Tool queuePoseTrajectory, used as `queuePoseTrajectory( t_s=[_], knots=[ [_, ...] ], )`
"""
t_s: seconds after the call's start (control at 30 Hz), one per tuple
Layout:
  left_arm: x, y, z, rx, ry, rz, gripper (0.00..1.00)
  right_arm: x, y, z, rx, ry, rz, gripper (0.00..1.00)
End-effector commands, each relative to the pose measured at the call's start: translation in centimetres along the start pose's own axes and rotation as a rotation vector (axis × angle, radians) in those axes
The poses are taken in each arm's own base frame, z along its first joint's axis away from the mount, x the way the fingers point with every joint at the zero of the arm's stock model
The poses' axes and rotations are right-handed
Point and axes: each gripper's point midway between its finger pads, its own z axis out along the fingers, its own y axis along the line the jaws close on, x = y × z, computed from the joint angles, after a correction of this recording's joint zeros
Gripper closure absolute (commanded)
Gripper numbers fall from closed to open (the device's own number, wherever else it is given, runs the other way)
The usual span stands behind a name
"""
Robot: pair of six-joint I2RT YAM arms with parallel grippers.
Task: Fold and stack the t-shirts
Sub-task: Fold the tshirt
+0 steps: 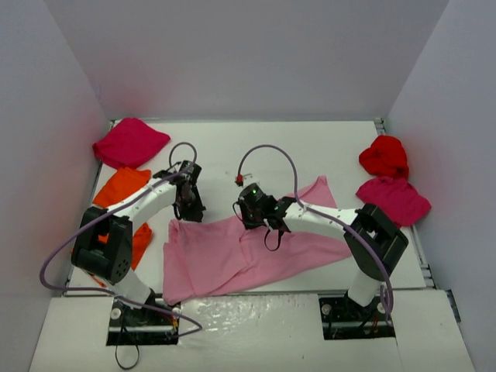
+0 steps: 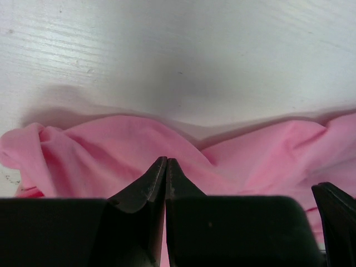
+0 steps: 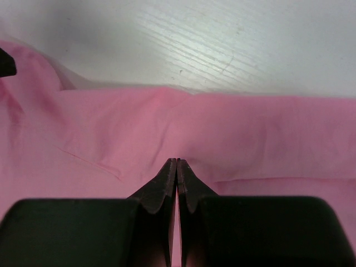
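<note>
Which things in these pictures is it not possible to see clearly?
Orange shirt: top view, left arm covers its middle.
Pink shirt: wrist views, frame edges cut it off.
Left claw, right claw: both shut; whether cloth is pinched is hidden behind them.

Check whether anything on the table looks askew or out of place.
The pink t-shirt lies crooked and wrinkled, bunched beside the left tool; that tool and the right tool both pinch its far edge. The orange t-shirt sits partly under the left arm. Nothing looks spilled or damaged.
</note>
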Motion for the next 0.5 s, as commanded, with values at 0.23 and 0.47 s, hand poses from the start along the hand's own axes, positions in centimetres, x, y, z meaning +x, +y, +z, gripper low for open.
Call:
queuePoseTrajectory(
  t_s=[0.23,0.47],
  knots=[
    [-0.5,3.8,-4.1,-0.211,-0.069,-0.012,1.00,-2.1,2.9,2.1,-0.122,-0.012,-0.042,1.00],
    [0.6,5.7,-5.1,-0.280,-0.075,-0.019,1.00,-1.7,3.9,3.3,-0.172,0.001,-0.035,1.00]
  ],
)
